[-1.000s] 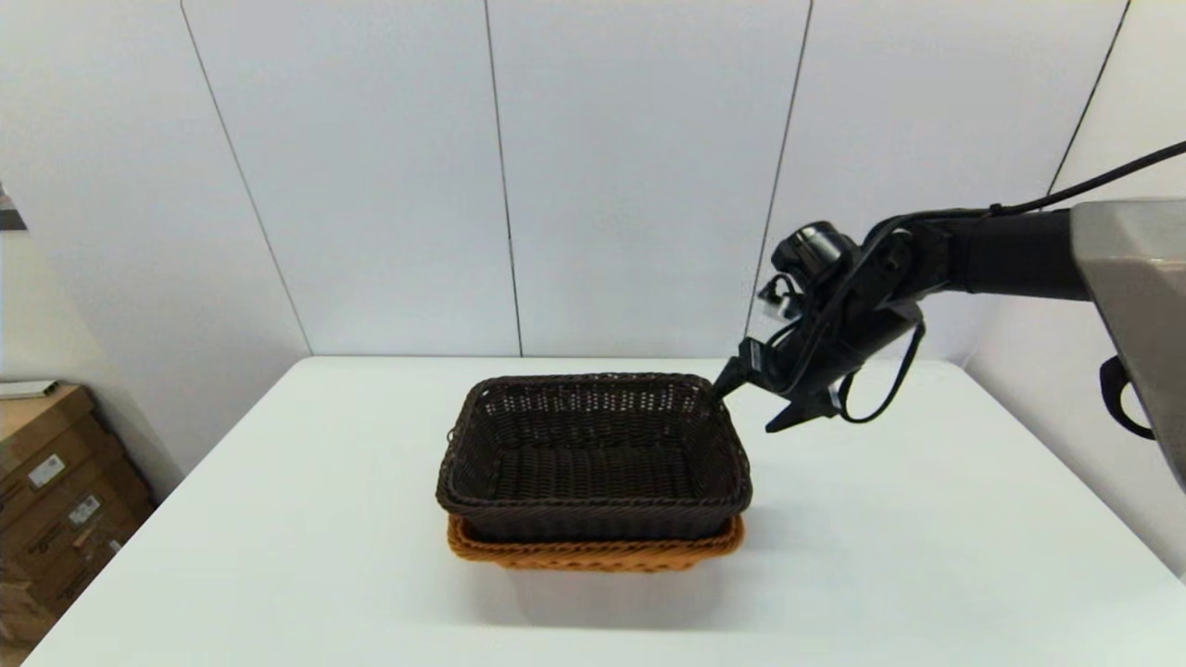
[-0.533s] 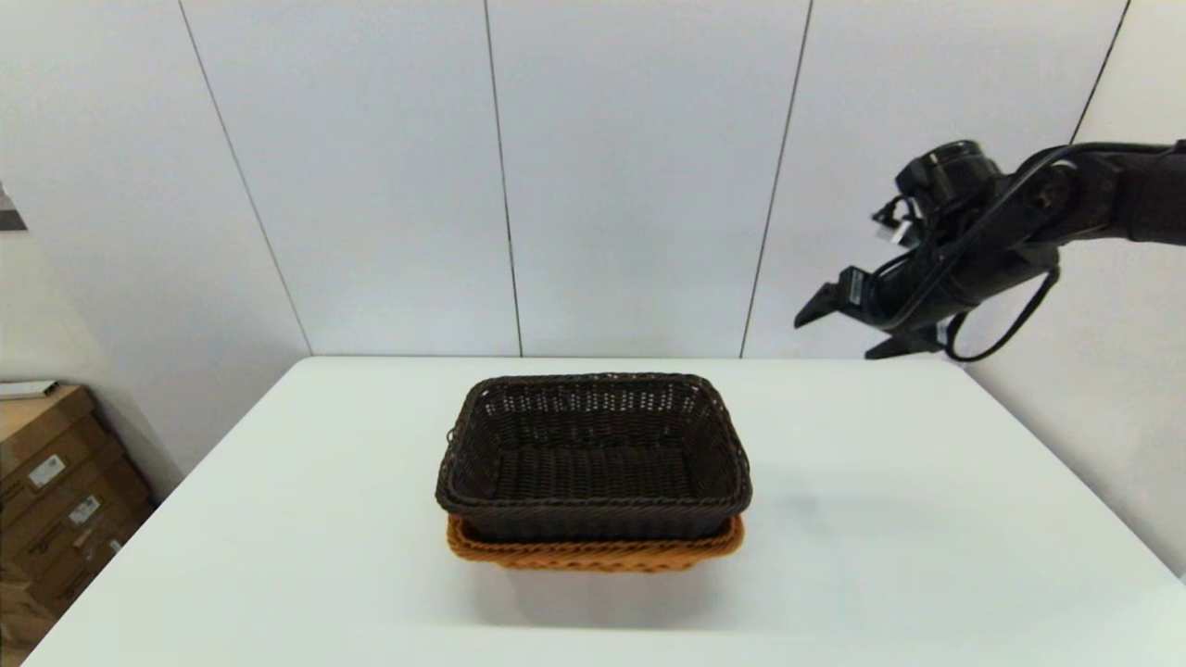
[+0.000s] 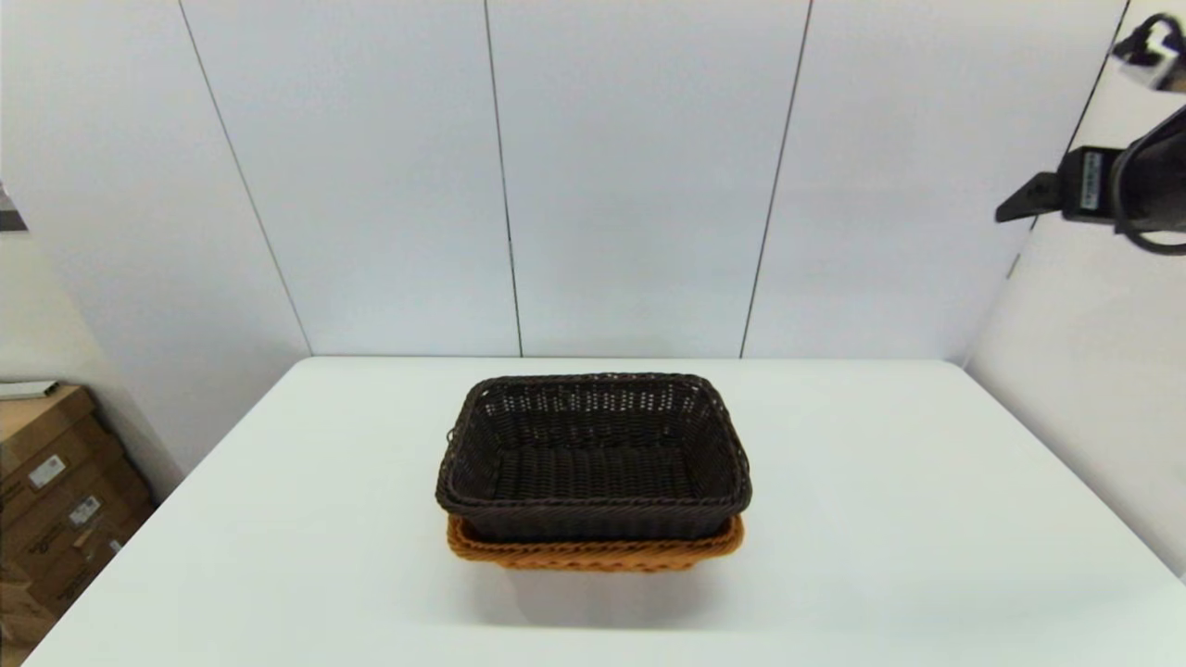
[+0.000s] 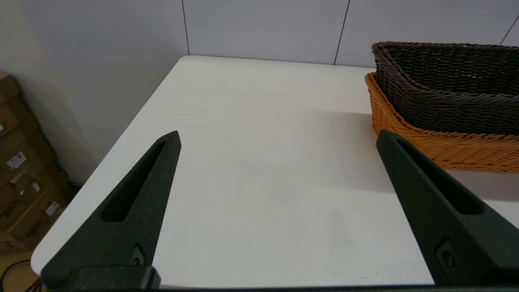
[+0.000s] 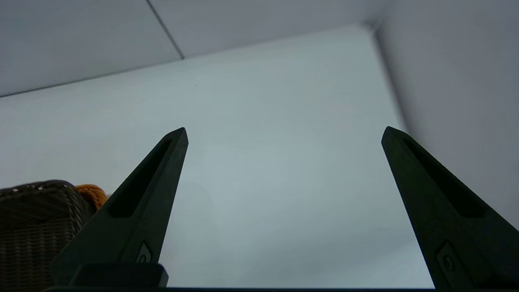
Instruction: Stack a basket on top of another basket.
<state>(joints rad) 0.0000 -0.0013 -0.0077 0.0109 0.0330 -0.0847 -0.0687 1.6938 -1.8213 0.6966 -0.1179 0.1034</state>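
on table: dark basket nested atop orange basket; labels unreadable.

Right gripper w/ long black fingers has risen and pulled back fast: 1 s ago its tips sat just beside the far right corner of the dark brown rectangular wicker basket, 0.5 s ago it hung above the table's far right edge, now it's high at the upper right, well apart from the basket, mostly cropped. Fingers spread wide, nothing held.
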